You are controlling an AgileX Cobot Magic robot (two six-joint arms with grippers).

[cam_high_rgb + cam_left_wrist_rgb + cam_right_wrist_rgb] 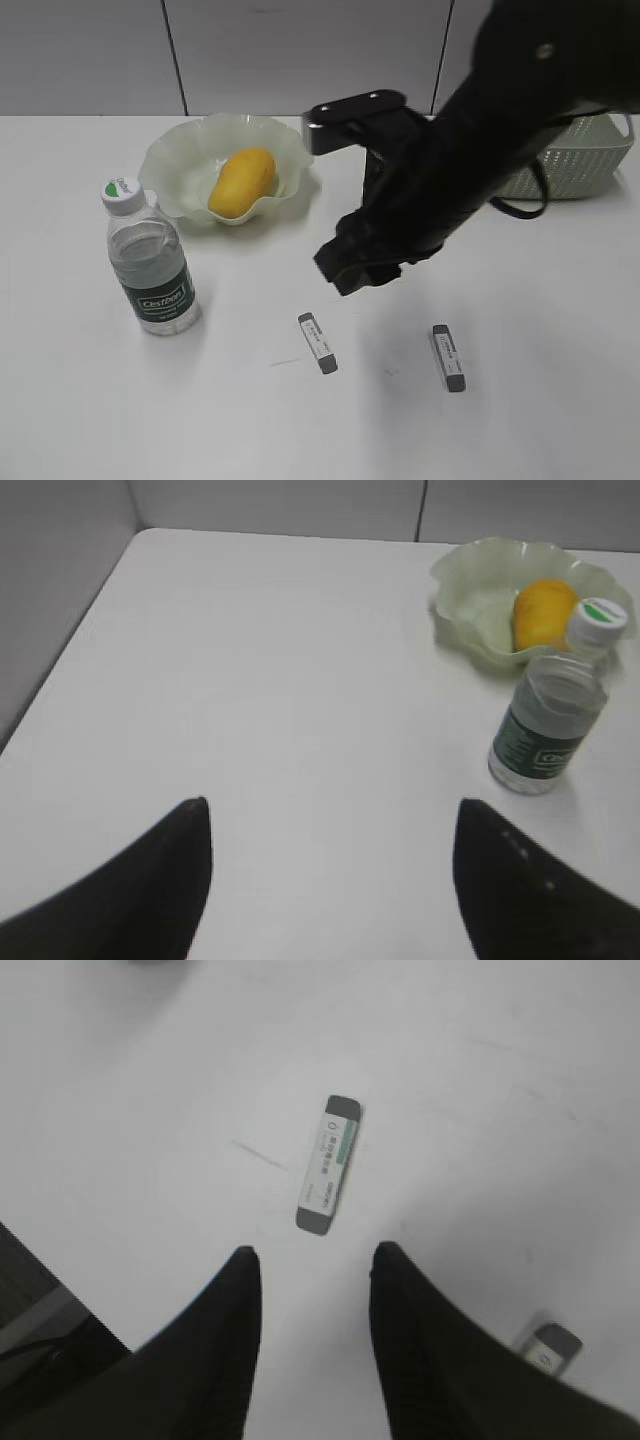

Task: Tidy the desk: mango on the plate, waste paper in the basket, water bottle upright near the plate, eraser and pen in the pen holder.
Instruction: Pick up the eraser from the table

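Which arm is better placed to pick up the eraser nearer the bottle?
The right. Its gripper hovers open just short of that eraser. The left gripper faces bare desk, with no eraser in its view.

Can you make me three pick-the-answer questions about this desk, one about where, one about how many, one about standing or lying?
1. Where is the mango?
A. on the plate
B. in the basket
C. beside the erasers

2. How many erasers lie on the desk?
A. one
B. two
C. four

3. How is the water bottle?
A. lying down
B. upright
C. held in a gripper

Answers: 1 A, it rests in the ruffled green dish. 2 B, one and another. 3 B, its cap points up.
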